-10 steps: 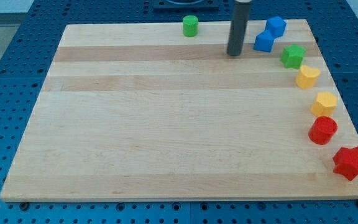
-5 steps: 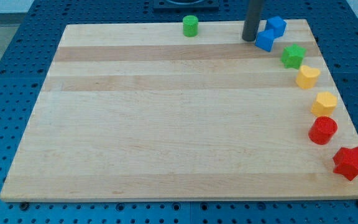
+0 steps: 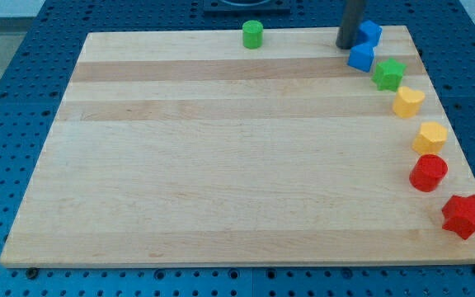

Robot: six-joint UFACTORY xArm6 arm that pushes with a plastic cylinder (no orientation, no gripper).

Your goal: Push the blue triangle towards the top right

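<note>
The blue triangle (image 3: 361, 57) lies near the board's top right corner, just below another blue block (image 3: 370, 33) and touching or almost touching the green star (image 3: 388, 74). My tip (image 3: 347, 44) rests on the board right at the triangle's upper left, beside the left face of the upper blue block. The dark rod rises out of the view's top.
A green cylinder (image 3: 252, 35) stands at the top edge, left of the tip. Down the right edge lie a yellow heart (image 3: 408, 101), a yellow hexagon (image 3: 430, 136), a red cylinder (image 3: 428, 173) and a red star (image 3: 465, 216). The wooden board (image 3: 221, 165) sits on a blue pegboard.
My tip has moved right and up toward the top right corner. The blue triangle has slid a little right and down, ending against the green star.
</note>
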